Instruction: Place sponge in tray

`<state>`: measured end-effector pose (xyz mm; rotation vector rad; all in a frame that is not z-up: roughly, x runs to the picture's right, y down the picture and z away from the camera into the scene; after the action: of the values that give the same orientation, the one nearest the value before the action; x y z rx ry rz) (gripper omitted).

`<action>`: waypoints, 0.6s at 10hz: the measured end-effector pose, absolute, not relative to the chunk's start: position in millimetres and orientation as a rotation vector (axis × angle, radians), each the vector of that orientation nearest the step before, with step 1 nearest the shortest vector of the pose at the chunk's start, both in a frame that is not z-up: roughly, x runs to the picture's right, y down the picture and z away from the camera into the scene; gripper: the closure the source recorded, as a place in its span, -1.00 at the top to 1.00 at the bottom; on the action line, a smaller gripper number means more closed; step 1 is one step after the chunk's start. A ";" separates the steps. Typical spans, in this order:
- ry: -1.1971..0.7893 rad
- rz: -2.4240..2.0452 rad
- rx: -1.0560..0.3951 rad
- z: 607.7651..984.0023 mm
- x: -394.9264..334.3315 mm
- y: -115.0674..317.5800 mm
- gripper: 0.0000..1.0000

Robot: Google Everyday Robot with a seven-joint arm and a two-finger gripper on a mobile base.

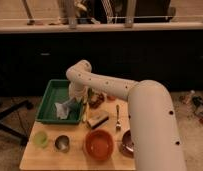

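Observation:
The green tray [48, 98] sits at the back left of the wooden table [75, 159]. The pale grey-white sponge [61, 110] is inside the tray, near its front right corner. My gripper [71, 102] hangs from the white arm over the tray's right side, just above and right of the sponge and touching or nearly touching it. The arm [110, 86] reaches in from the lower right.
A brown-topped block [97, 120] lies right of the tray, with a fork-like utensil [117, 117] beside it. An orange bowl [99, 144], a metal cup [62, 143], a green cup [41, 139] and a dark bowl [127, 143] stand along the front. Small items [97, 98] lie behind the block.

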<state>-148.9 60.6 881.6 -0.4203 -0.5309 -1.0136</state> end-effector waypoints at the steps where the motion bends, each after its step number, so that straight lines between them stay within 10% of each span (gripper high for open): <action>1: -0.532 -1.014 -0.419 881.4 -149.7 60.5 -1.00; 6: -0.530 -1.035 -0.406 877.5 -158.8 59.6 -1.00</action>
<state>-158.8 59.6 877.5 -0.4064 -0.5300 -1.0350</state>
